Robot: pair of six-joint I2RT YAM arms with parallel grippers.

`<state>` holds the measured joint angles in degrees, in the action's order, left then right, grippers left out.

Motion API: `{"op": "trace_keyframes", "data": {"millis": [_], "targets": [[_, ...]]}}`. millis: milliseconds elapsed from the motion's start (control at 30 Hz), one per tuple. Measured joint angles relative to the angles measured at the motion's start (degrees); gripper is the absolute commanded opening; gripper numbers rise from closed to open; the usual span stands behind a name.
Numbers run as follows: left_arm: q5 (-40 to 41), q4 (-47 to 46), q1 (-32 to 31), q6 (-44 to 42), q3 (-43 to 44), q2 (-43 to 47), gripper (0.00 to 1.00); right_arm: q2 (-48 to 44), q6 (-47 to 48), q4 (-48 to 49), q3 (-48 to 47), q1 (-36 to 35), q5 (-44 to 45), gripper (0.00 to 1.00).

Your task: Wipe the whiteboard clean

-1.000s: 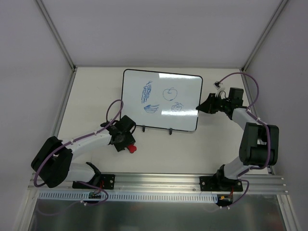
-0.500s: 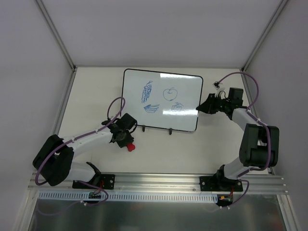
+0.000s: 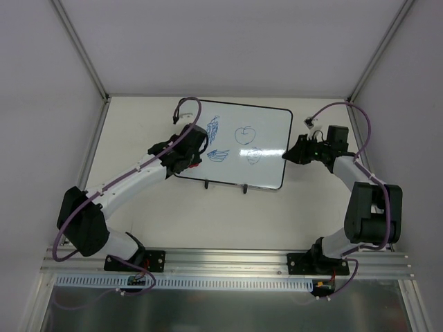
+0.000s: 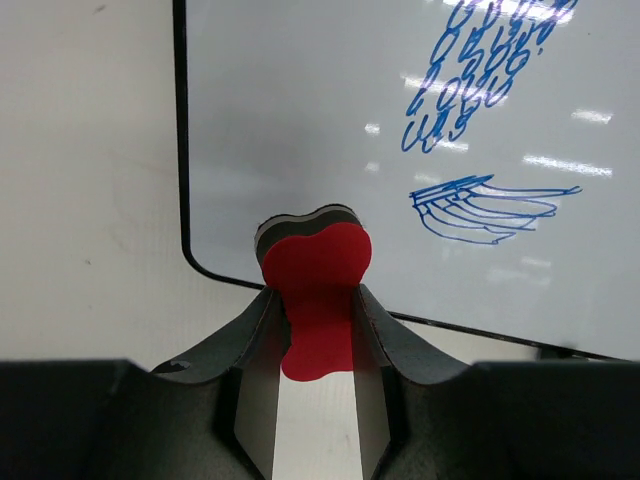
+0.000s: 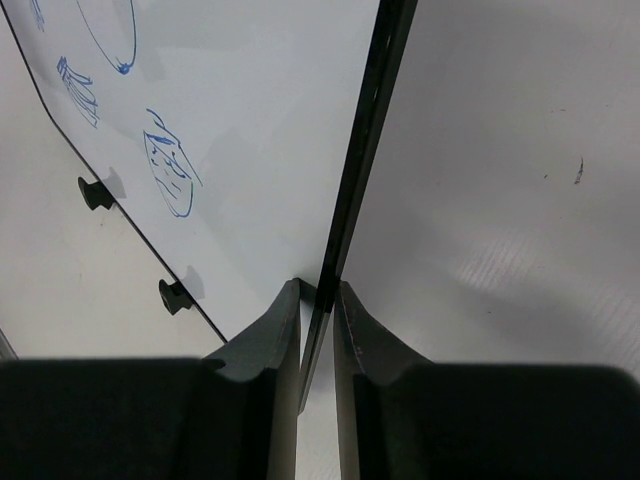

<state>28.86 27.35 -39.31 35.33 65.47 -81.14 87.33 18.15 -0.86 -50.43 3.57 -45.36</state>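
Note:
The whiteboard (image 3: 266, 149) stands tilted at mid-table, with blue marker doodles (image 3: 243, 134) on it. My left gripper (image 3: 192, 156) is shut on a small red eraser (image 4: 315, 285) and holds it over the board's lower left corner (image 4: 200, 262). Whether the eraser's head is in contact with the board surface cannot be told. In the left wrist view, blue doodles (image 4: 490, 205) lie to the eraser's upper right. My right gripper (image 3: 288, 156) is shut on the board's right black edge (image 5: 360, 160), one finger on each side.
The board's two small black feet (image 3: 208, 185) rest on the cream table (image 3: 228, 221). White walls enclose the table on the left, back and right. The arm bases sit on the metal rail (image 3: 228, 259) at the near edge.
My left arm has swung up and away with the red eraser, from the table in front of the board to the board's lower left corner. The right gripper has kept hold of the edge.

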Motion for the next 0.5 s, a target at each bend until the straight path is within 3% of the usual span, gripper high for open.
{"op": "trace_keyframes", "data": {"millis": [500], "targets": [[-7.28,-14.01,7.13,-27.47,9.46,-13.46,0.0,-1.36,2.56,-1.4,-0.13,-1.6,3.17,0.1]]}}
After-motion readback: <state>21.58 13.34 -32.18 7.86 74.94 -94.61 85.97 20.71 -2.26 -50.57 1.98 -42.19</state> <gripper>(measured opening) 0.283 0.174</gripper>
